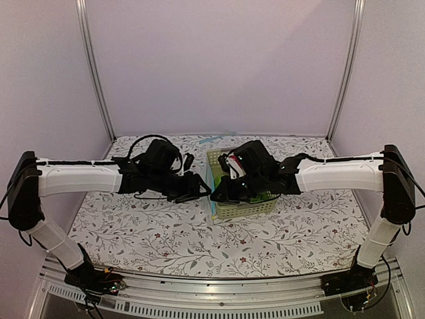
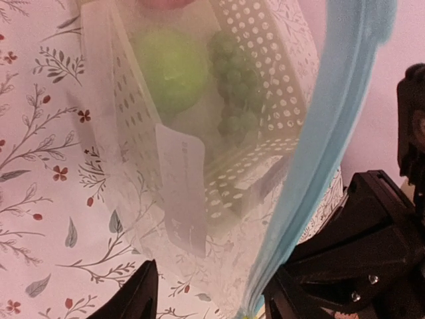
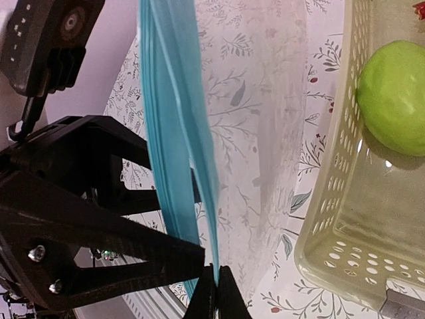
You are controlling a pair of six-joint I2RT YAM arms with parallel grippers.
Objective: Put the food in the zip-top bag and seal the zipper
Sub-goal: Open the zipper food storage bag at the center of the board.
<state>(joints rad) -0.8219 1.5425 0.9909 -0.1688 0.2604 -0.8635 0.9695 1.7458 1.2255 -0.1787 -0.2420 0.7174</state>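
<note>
Straddling the zipper of the zip-top bag, the left hand is spread; the right hand pinches that blue strip, pressed together. Right of the bag, the green apple lies in the basket on the counter.

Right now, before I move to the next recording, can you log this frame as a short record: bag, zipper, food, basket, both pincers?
bag: zip-top bag, clear, held up between the two arms, nothing seen inside
zipper: zipper, light blue strip along the bag's mouth
food: green apple lies in the basket, not in the bag
basket: basket, pale perforated plastic, also holds green grapes
right pincer: shut on the zipper
left pincer: open, fingers either side of the zipper
progress: food not yet bagged
</note>
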